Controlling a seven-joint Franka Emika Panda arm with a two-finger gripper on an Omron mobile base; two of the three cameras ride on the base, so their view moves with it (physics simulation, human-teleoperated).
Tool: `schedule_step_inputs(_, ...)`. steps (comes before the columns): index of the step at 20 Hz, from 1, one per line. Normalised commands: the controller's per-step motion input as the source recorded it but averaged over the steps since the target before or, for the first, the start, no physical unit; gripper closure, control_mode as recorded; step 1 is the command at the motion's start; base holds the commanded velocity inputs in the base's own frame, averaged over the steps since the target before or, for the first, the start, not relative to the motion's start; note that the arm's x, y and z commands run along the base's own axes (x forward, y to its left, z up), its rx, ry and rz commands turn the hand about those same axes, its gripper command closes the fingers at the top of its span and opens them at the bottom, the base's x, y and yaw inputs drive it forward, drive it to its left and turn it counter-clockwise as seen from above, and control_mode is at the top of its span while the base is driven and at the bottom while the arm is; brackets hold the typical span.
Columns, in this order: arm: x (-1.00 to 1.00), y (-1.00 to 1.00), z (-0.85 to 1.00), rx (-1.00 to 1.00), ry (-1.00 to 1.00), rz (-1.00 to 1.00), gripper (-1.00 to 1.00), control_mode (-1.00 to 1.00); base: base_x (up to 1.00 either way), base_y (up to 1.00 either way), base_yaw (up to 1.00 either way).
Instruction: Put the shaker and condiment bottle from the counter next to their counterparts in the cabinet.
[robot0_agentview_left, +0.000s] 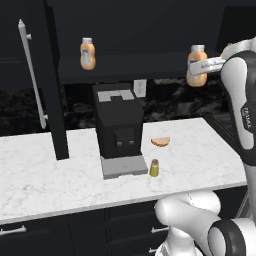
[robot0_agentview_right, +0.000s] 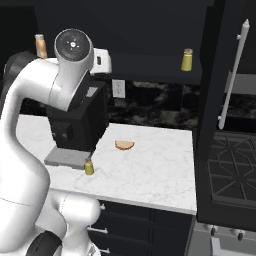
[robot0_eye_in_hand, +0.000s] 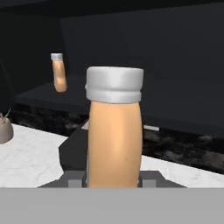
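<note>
Black wall cabinet (robot0_agentview_left: 45, 100) stands open, its dark shelf above the white marble counter (robot0_agentview_left: 45, 175). Black coffee machine (robot0_agentview_left: 117, 127) sits mid-counter, a bread slice (robot0_agentview_left: 160, 142) just to its right. Gripper (robot0_agentview_left: 207, 65) is clamped on the condiment bottle (robot0_agentview_left: 197, 67), rounded orange with pale grey cap, held up at shelf height on the right. Counterpart orange bottle (robot0_agentview_left: 87, 54) stands on the shelf to the left. Counterpart shaker (robot0_agentview_right: 187, 60) on the shelf at far right. Yellow-green shaker (robot0_agentview_left: 154, 168), tan cap, stands upright near the machine's tray.
</note>
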Motion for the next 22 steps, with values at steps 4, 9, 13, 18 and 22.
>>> schedule_step_inputs(4, -0.05, 0.43, 0.45, 0.00, -0.25, 0.00, 1.00, -1.00, 0.00, 0.00, 0.00)
schedule_step_inputs(9, 0.00, 0.47, 0.12, 0.00, -0.15, 0.05, 1.00, -1.00, 0.00, 0.00, 0.00)
schedule_step_inputs(13, 0.04, 0.44, 0.00, 0.01, -0.15, 0.03, 1.00, -1.00, 0.00, 0.00, 0.00)
schedule_step_inputs(18, 0.47, 0.21, 0.13, 0.08, 0.01, 0.00, 1.00, -1.00, 0.00, 0.00, 0.00)
schedule_step_inputs(22, 0.68, 0.27, 0.00, 0.01, 0.18, 0.04, 1.00, -1.00, 0.00, 0.00, 0.00)
